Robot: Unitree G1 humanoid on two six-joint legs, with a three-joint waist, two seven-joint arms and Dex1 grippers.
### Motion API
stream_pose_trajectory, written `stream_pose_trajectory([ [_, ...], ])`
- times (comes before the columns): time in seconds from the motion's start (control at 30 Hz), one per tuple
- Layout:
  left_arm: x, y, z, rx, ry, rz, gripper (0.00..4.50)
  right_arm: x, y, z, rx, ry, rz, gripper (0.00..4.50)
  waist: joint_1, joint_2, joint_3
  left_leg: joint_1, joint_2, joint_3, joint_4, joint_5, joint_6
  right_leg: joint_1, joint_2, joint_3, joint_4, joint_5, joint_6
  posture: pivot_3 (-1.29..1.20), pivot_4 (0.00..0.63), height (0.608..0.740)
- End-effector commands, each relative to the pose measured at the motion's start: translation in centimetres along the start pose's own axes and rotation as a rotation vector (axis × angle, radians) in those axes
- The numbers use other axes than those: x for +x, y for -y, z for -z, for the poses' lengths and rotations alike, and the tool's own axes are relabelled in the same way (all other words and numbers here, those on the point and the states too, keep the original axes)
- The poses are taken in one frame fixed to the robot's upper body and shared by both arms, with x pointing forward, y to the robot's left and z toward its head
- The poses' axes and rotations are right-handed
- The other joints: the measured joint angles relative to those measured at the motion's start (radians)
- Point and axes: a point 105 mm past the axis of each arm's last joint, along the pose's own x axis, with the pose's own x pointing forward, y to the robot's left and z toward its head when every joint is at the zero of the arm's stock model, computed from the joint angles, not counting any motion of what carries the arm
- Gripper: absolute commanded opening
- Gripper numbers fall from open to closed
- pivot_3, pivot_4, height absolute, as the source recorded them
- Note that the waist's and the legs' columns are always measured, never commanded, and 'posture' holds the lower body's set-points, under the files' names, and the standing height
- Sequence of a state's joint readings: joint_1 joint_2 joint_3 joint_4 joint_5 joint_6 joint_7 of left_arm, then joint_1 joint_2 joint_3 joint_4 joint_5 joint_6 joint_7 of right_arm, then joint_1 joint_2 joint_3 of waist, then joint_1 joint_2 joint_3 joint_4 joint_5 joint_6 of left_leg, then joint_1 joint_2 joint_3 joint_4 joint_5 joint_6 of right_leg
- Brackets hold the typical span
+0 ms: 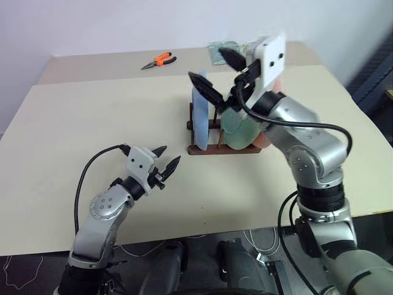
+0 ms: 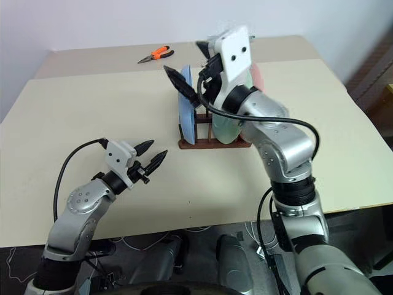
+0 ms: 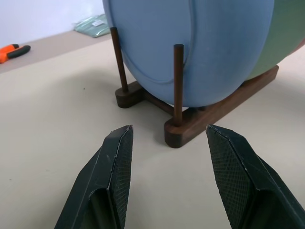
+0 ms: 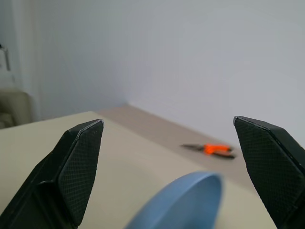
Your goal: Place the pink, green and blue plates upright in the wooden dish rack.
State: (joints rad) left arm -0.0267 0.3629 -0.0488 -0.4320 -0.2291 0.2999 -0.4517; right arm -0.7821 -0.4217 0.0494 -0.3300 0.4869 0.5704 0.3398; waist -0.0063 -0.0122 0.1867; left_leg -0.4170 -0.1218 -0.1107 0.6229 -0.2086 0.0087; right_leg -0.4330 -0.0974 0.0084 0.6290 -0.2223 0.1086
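Blue (image 1: 199, 117), green (image 1: 236, 129) and pink (image 1: 265, 138) plates stood upright in the rack (image 1: 221, 147). The right gripper (image 1: 216, 72) hovered above it, fingers spread; the left gripper (image 1: 167, 160), parted, stood nearby. Pliers (image 1: 158, 61) lay beyond.

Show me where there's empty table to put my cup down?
Bare table lies between the pliers and the left gripper, and along the near edge before the wooden dish rack. It is crowded at the rack, where the blue plate, green plate and right gripper are.

pink plate (image 2: 258, 77) mostly hidden behind right arm.
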Motion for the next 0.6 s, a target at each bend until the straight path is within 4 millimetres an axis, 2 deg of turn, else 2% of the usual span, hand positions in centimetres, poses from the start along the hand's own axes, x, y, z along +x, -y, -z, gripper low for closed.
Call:
stream_pose_trajectory([
  [0.03, 0.2, 0.0, -0.6, 0.012, 0.030, 0.006, 2.49, -2.5, 3.1, -2.4, -0.149, 0.016, 0.032, 4.44, 0.008, 0.000, 0.000, 0.000, 0.000, 0.000, 0.000, 0.000, 0.000, 0.000, 0.000, 0.000, 0.000, 0.000, 0.000, 0.00, 0.150, 0.729],
  [0.13, 0.4, 0.5, -0.7, 0.001, 0.033, 0.053, 2.49, -5.7, 3.8, -1.4, -0.289, -0.117, -0.037, 3.16, 0.021, 0.000, 0.000, 0.000, 0.000, 0.000, 0.000, 0.000, 0.000, 0.001, 0.000, 0.000, -0.001, 0.000, 0.000, 0.00, 0.150, 0.729],
  [0.17, 0.5, 0.7, -0.8, -0.005, 0.034, 0.076, 2.49, -6.6, 3.7, -1.0, -0.328, -0.164, -0.067, 2.59, 0.021, 0.000, 0.000, -0.001, 0.000, 0.000, 0.000, 0.000, 0.001, 0.001, -0.001, -0.001, -0.002, 0.000, 0.000, 0.00, 0.150, 0.729],
  [0.3, 1.2, 1.9, -1.1, -0.012, 0.040, 0.178, 2.49, -10.2, 2.3, 0.7, -0.438, -0.342, -0.211, 0.44, 0.018, 0.001, 0.001, -0.002, 0.000, 0.000, 0.001, -0.001, 0.002, 0.002, -0.001, -0.001, -0.004, -0.001, 0.000, 0.00, 0.150, 0.729],
  [0.33, 1.4, 2.1, -1.1, -0.012, 0.040, 0.197, 2.49, -10.9, 2.1, 1.3, -0.458, -0.387, -0.229, 0.04, 0.019, 0.001, 0.001, -0.002, 0.001, 0.000, 0.001, -0.001, 0.002, 0.002, -0.001, -0.001, -0.005, -0.001, -0.001, 0.00, 0.150, 0.729],
  [0.6, 2.0, 3.8, -1.5, -0.026, 0.050, 0.315, 2.49, -13.3, 2.7, 4.4, -0.581, -0.580, -0.224, 0.04, 0.020, 0.002, 0.001, -0.003, 0.004, 0.001, 0.005, -0.002, 0.003, 0.004, 0.000, -0.001, -0.009, -0.002, -0.003, 0.00, 0.150, 0.729],
])
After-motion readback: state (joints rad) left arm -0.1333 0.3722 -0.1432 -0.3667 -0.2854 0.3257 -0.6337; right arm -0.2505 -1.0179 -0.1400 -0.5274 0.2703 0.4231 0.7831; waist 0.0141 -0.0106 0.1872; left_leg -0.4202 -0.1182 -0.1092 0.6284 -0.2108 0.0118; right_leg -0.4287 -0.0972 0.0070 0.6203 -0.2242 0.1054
